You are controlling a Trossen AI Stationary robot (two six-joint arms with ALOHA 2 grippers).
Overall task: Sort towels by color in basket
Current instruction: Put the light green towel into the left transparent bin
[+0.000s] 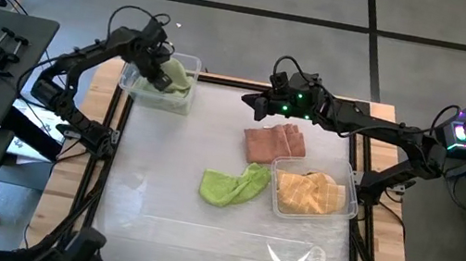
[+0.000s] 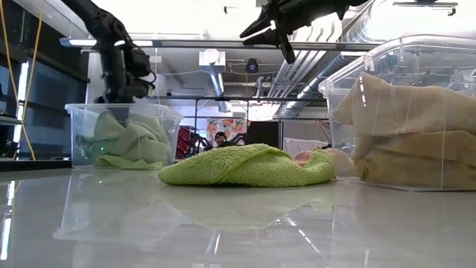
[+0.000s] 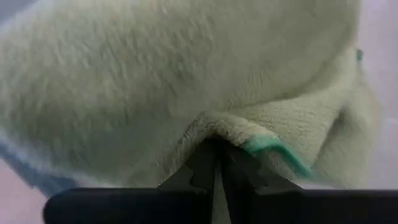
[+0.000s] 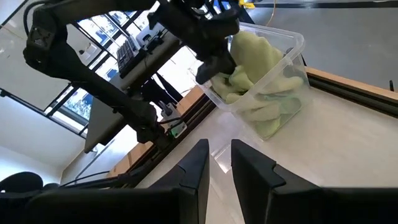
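Observation:
My left gripper [image 1: 156, 70] reaches down into a clear basket [image 1: 183, 104] at the table's far left corner and is shut on a pale green towel [image 3: 186, 68] there. Pale green towels [image 2: 126, 141] fill that basket. My right gripper [image 1: 249, 101] hovers open high above the table's far middle, touching nothing. A salmon pink towel [image 1: 275, 144] lies folded on the table, with a lime green towel [image 1: 232, 187] crumpled just nearer. A second clear basket [image 1: 354, 185] on the right holds mustard yellow and peach towels [image 1: 307, 194]. My left gripper [image 3: 217, 163] pinches a raised fold of the pale green towel between its two fingers, right beside the towel's teal-stitched edge [image 3: 267, 146]. The fingers come from above, pointing down into the basket. The towel rests on the other pale green cloths inside.
The table top is white and glossy, with bare room along its near side and left half. The table's frame rails run down both sides. A desk with a keyboard stands left of the table, and a computer stands beyond the right edge.

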